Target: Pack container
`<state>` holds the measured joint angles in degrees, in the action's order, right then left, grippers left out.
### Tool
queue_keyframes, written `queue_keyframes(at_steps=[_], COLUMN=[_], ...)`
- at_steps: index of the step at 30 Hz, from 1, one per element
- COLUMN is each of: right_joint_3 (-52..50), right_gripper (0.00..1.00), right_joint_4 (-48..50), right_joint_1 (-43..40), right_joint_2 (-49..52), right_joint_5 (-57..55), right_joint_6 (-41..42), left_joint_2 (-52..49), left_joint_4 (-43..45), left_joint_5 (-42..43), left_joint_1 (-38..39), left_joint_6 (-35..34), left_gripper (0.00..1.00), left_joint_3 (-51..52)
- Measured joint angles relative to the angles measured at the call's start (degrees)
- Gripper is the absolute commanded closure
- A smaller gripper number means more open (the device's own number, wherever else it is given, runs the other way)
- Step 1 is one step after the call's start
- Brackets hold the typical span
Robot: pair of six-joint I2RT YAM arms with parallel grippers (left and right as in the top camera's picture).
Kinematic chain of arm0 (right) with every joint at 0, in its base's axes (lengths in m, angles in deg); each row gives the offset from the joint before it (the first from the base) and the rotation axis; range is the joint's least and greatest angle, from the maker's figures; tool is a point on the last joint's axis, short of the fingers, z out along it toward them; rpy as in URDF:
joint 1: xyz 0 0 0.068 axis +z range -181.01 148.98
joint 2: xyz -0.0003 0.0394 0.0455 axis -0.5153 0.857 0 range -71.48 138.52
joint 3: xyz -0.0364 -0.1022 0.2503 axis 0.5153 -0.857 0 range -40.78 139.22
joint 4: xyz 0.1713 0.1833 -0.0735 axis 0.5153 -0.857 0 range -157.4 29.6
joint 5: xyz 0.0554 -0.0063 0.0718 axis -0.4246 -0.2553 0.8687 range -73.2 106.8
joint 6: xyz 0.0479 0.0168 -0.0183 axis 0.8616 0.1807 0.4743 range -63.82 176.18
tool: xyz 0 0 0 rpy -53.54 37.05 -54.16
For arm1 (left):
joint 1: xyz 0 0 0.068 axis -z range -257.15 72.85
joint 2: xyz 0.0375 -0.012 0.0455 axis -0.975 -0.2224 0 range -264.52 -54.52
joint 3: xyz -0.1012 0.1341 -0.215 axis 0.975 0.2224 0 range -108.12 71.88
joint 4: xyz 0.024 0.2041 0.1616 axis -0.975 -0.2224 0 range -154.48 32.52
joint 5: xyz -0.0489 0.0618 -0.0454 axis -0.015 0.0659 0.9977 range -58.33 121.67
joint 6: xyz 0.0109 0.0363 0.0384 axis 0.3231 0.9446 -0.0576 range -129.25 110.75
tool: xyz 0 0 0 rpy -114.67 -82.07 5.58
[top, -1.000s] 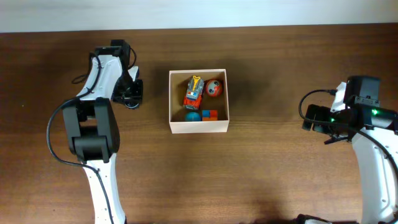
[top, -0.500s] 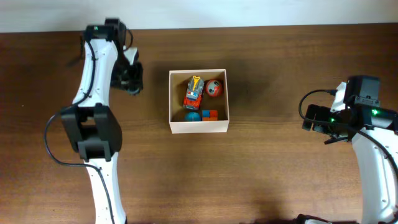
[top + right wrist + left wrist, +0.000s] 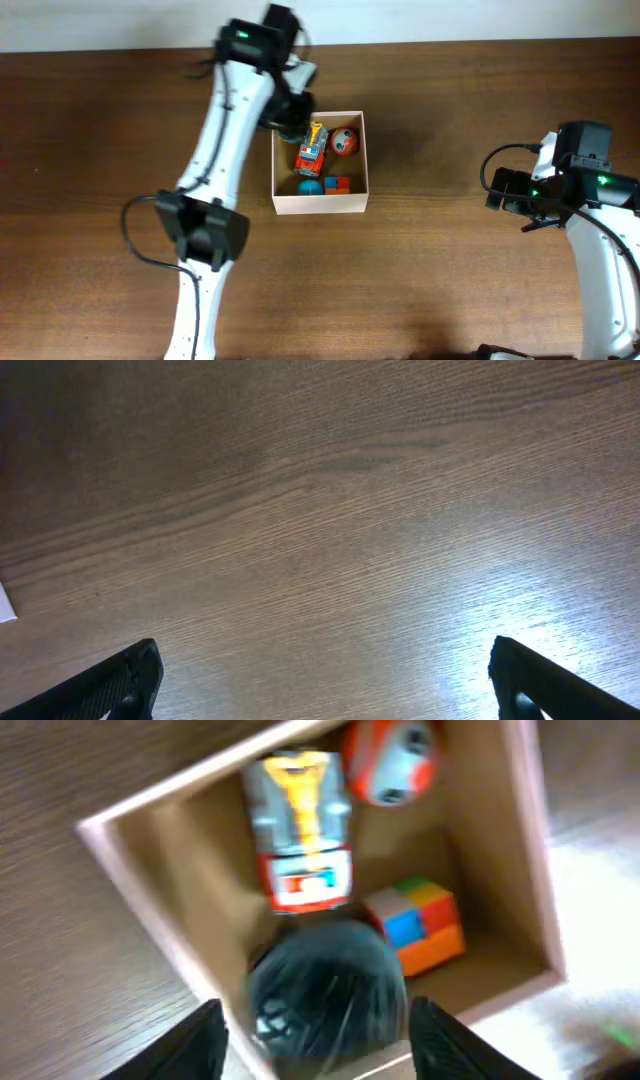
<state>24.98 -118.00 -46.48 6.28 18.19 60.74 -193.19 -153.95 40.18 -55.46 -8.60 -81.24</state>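
Container point(image 3: 320, 204) stands near the middle of the table point(image 3: 450, 280), open side up. Inside lie a truck point(image 3: 311, 148) at the left, a red ball point(image 3: 344, 141) just beside it at the back right corner, a blue ball point(image 3: 310, 185) and a cube point(image 3: 338, 184) side by side along the front wall.

The left arm reaches across the table, and the left gripper point(image 3: 293, 108) hangs over the back left corner, covering that part of the rim. In the left wrist view its fingers point(image 3: 207, 1038) are narrowed around a dark ball point(image 3: 325, 985), blurred. This ball hides the place of the blue one, beside the cube and below the truck.

The right gripper point(image 3: 505, 190) is well apart, over bare wood at the right. Its fingers point(image 3: 130, 675) are spread wide, with nothing between.
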Motion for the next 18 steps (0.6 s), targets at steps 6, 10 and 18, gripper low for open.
queue_keyframes(at_steps=[6,10,18], right_joint_3=[0.0,0.0,0.0], right_gripper=[0.01,0.01,0.01], right_joint_4=[0.0,0.0,0.0], right_joint_1=[0.0,0.0,0.0], right_joint_2=[0.0,0.0,0.0], right_joint_5=[0.0,0.0,0.0], right_joint_6=[0.0,0.0,0.0], left_joint_2=[0.0,0.0,0.0], left_joint_4=[0.0,0.0,0.0], left_joint_5=[-0.9,-1.5,-2.9], left_joint_1=[2.2,1.5,-2.1], left_joint_6=[0.5,0.4,0.4], left_gripper=[0.02,0.01,0.01], left_joint_3=[0.0,0.0,0.0])
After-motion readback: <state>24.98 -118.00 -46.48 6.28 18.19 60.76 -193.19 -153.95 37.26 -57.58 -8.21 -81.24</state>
